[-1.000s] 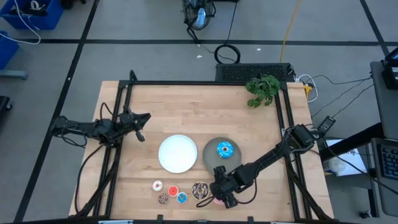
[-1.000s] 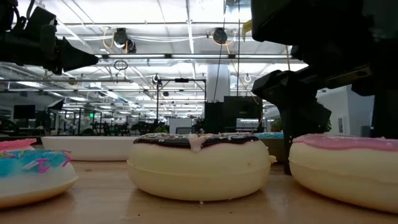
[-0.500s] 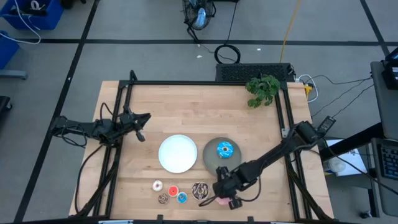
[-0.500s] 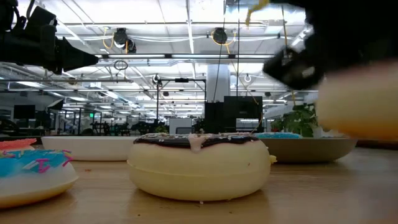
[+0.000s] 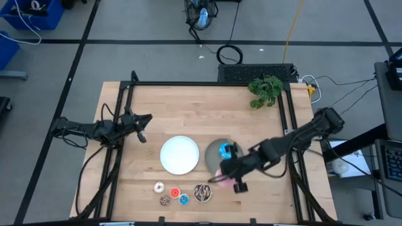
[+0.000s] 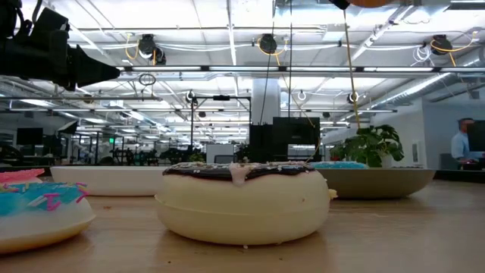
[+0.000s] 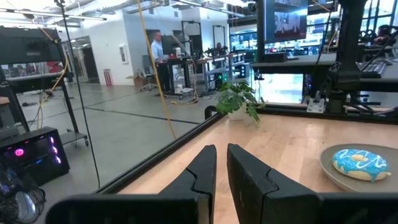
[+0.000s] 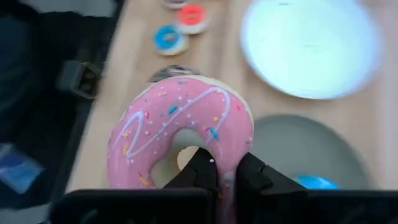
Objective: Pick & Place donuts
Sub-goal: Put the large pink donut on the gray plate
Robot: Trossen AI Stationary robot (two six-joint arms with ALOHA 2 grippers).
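donuts first, since they sit nearest your front edge: the brown-sprinkled donut (image 5: pixel 202 192) lies flat beside a cluster of four tiny ones, a white-pink donut (image 5: pixel 159 187), a red donut (image 5: pixel 174 192), a tiny brown donut (image 5: pixel 165 200) and a tiny blue donut (image 5: pixel 183 199), all close together on the wood, seemingly waiting their turn. just past them your right gripper (image 8: pixel 225 177) has its fingers pinched through the ring of the pink donut (image 8: pixel 181 130), gripping one side of the rim so the donut hangs tilted in the air; from above it shows low beside the grey plate (image 5: pixel 211 155), so you are likely carrying it toward a plate. that grip on one side looks thin, so the donut could swing or slip if you move fast. the blue donut (image 5: pixel 227 151) already rests on the grey plate, partly under your arm, while the white plate (image 5: pixel 179 154) next to it holds nothing. your left gripper (image 7: pixel 221 169) waits farther back over the table's left side, fingers nearly together with only a narrow slit and nothing between them. the table (image 5: pixel 188 107) is pale wood planks inside a black frame, with a small potted plant (image 5: pixel 265 90) at its far right corner. beyond it lies grey floor with cables, then an open workshop with ceiling lights, desks and monitors, and a person (image 6: pixel 461 142) standing far off.
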